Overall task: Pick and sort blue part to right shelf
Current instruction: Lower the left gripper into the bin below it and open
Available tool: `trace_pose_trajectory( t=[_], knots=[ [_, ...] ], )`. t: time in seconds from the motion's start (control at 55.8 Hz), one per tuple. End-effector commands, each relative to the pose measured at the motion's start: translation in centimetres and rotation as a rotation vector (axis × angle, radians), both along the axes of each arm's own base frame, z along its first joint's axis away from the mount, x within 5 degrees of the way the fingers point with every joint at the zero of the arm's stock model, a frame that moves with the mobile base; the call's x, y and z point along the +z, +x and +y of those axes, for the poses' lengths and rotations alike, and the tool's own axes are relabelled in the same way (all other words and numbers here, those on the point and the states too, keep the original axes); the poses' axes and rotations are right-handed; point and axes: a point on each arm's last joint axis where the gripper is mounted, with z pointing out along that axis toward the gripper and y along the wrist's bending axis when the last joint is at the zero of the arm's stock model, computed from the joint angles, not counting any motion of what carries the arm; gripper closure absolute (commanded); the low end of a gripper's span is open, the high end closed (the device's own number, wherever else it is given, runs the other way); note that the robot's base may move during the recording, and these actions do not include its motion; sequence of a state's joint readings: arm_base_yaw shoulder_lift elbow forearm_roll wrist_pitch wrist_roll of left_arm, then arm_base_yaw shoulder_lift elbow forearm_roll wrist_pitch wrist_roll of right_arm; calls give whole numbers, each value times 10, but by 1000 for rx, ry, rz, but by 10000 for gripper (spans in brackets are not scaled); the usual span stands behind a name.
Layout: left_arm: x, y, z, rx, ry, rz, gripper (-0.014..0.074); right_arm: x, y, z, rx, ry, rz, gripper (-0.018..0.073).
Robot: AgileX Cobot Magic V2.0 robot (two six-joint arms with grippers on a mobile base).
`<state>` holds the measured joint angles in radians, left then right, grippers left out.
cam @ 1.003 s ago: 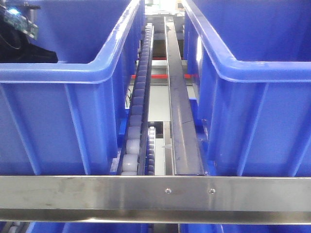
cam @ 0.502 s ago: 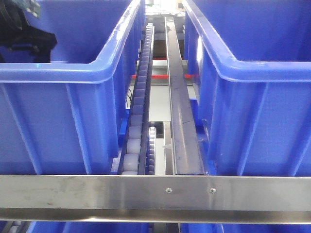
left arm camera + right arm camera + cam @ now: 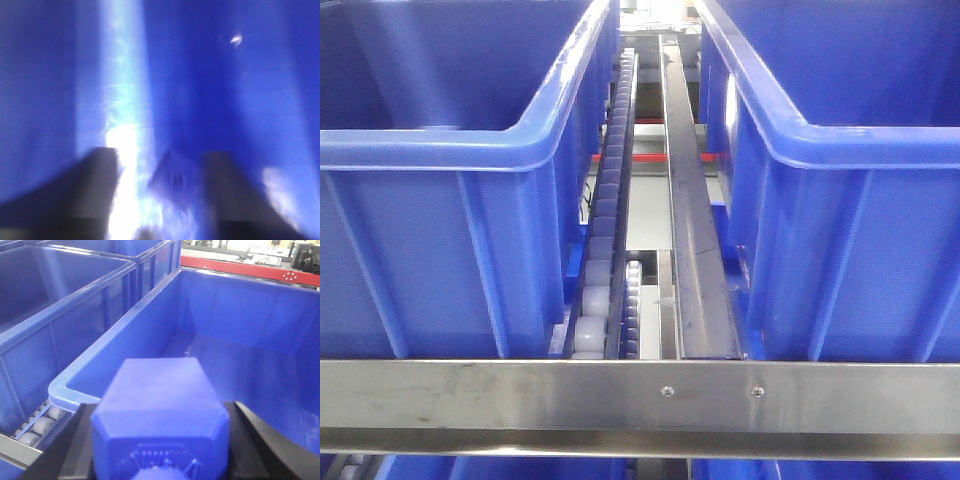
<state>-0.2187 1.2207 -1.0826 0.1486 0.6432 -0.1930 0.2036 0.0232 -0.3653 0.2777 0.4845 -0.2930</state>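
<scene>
The blue part (image 3: 160,410) fills the lower middle of the right wrist view. My right gripper (image 3: 162,412) is shut on it, with a black finger (image 3: 75,440) on either side. It hangs over the near corner of a large blue bin (image 3: 240,325) on the right shelf. The shelf's steel front rail (image 3: 640,395) with two screws crosses the front view. My left gripper (image 3: 160,155) is open over a blurred blue bin surface, with a small pale blue block-like shape (image 3: 175,175) between its dark fingers, too blurred to name. Neither gripper shows in the front view.
Two large blue bins, left (image 3: 440,150) and right (image 3: 860,140), flank a track of pale rollers (image 3: 605,200) and a steel divider (image 3: 690,230). More bins (image 3: 60,300) and rollers (image 3: 40,425) lie left of the held part. A red beam (image 3: 240,265) runs behind.
The dark arm seen inside the left bin at the front view's top left has moved up and out of that view. The bins and shelf have not moved.
</scene>
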Motion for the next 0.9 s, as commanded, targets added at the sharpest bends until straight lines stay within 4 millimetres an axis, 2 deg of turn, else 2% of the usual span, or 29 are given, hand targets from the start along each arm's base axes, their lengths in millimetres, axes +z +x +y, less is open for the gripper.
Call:
trace_pose_trajectory(
  t=[0.0,0.09,0.287,0.538,0.735,0.878],
  knots=[
    [23,-27,5,-18,-29,-187,363,15,0,-2,-21,40,-90,279],
    [19,-56,12,-28,-25,-255,409,15,0,-2,-21,40,-90,279],
    [-1,-111,24,-41,-18,-366,445,15,0,-2,-21,40,-90,279],
    [-21,-170,36,-44,-51,-527,463,15,0,-2,-21,40,-90,279],
    [-21,-199,43,-40,-76,-645,463,16,0,-2,-23,43,-100,279],
    [-20,-202,44,-39,-75,-659,463,17,0,-2,-26,46,-109,279]
  ],
)
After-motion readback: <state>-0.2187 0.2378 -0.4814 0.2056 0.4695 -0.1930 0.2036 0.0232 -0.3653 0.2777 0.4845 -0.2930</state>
